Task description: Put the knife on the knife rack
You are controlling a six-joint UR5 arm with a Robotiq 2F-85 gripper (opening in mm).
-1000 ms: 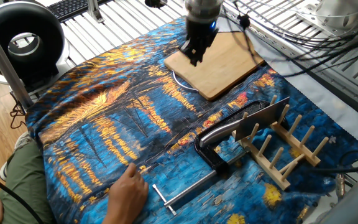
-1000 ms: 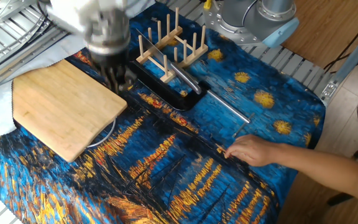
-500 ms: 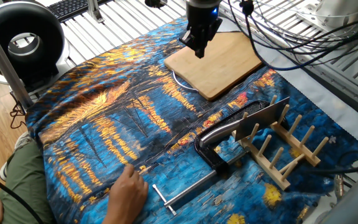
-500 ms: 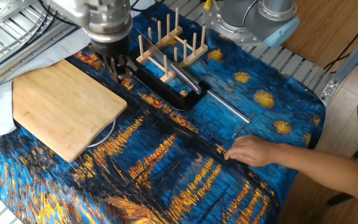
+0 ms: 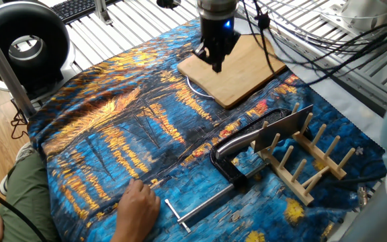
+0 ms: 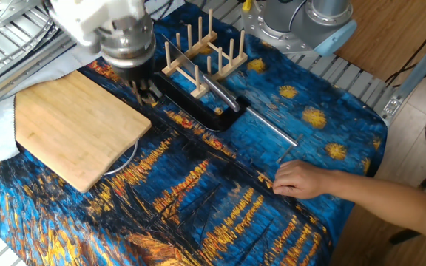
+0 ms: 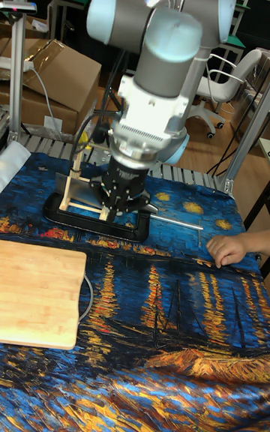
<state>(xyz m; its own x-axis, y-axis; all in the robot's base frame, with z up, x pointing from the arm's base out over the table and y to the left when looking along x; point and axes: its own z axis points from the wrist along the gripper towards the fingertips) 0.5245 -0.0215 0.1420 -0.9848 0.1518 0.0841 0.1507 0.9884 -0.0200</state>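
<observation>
The knife point(image 5: 282, 128) leans with its broad silver blade against the pegs of the wooden knife rack point(image 5: 309, 160), and its shiny handle point(image 5: 237, 143) rests on a black clamp. In the other fixed view the rack point(image 6: 198, 46) stands at the far edge, with the knife's handle point(image 6: 224, 93) slanting out of it. My gripper point(image 5: 215, 63) hangs over the cutting board's near corner, well left of the knife. It point(image 6: 145, 93) is closed and holds nothing. The tall fixed view shows the gripper point(image 7: 116, 211) in front of the rack point(image 7: 75, 177).
A bamboo cutting board point(image 5: 237, 70) lies under the gripper. A black clamp point(image 5: 228, 165) with a steel rod point(image 5: 197, 205) lies beside the rack. A person's hand point(image 5: 140, 205) rests on the blue patterned cloth near the rod's end. Cables hang behind the arm.
The gripper rose toward the far side of the board, then came back down near its earlier spot. Knife, rack and clamp have not moved; the hand barely shifted.
</observation>
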